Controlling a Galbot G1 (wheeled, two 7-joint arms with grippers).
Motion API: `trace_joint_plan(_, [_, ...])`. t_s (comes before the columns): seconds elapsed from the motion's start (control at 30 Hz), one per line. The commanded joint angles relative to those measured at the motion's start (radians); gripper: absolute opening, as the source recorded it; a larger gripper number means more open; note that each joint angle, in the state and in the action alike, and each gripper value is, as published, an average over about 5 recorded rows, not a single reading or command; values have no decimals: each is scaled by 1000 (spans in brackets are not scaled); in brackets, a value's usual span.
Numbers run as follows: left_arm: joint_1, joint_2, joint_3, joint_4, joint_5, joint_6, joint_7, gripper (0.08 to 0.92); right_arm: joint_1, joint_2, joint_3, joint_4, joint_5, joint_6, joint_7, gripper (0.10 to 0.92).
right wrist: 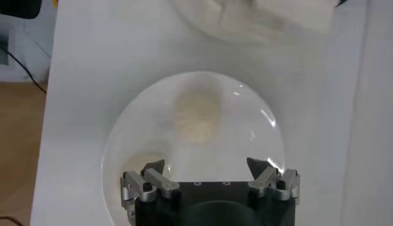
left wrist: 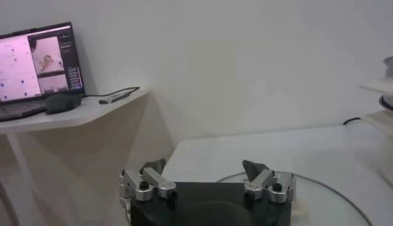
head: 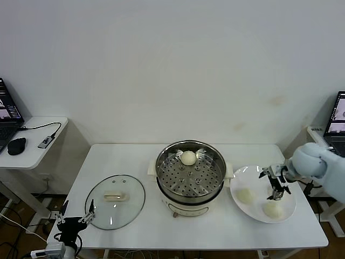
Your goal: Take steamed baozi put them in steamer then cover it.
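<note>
The steamer (head: pixel 170 186) stands mid-table with one baozi (head: pixel 188 157) at the back of its perforated floor. Two more baozi (head: pixel 246 195) (head: pixel 273 209) lie on a white plate (head: pixel 252 175) to its right. My right gripper (head: pixel 276 186) hangs open and empty just above the plate's far right part. In the right wrist view the right gripper (right wrist: pixel 209 169) is open over the plate (right wrist: pixel 245 153), with one baozi (right wrist: pixel 196 113) ahead and another (right wrist: pixel 147 161) by one finger. The glass cover (head: pixel 115 200) lies flat on the table's left. My left gripper (head: pixel 75 220) is parked open above the front left corner.
A side desk (head: pixel 38 145) at far left carries a laptop (left wrist: pixel 37 67), a mouse (head: pixel 16 144) and a cable. Another laptop (head: pixel 337 121) sits at far right. The cover's rim (left wrist: pixel 331 193) shows past the left gripper (left wrist: pixel 209 172).
</note>
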Motion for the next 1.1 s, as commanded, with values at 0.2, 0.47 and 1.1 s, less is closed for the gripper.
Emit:
trace_joint_plan(0.2, [1,0,-7,2,0,0,1,823,-104,145,75,-140,-28,37,22,823])
trace_joint_plan(0.47, [-4,-2,-7,7,1,1,2,823,-113,178,71,-169,-36,31,17,823])
trace_joint_plan(1.1, [-9,-5,-5,11,2,1,1,823,-112,206,70,-189,-59,-6,-1,670])
